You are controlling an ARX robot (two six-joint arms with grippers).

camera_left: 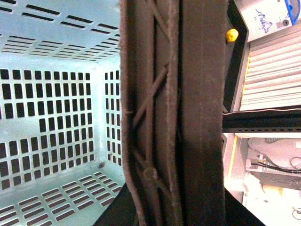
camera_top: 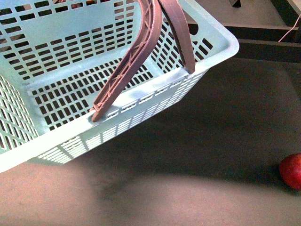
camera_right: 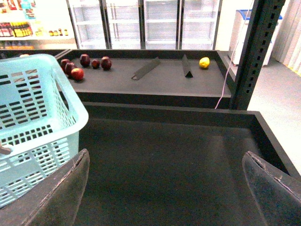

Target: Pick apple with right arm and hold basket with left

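On dark surface [camera_top: 211, 141]: apple [camera_top: 291, 170] right edge | basket [camera_top: 117, 94] left | right pincer [camera_right: 165, 156] agape

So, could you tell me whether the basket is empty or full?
Empty, as far as shown: the basket shows only bare slotted floor, though its handles hide part. The apple lies outside it.

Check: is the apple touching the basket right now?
Apart. The front view shows the apple at the right edge, with bare dark surface between it and the basket.
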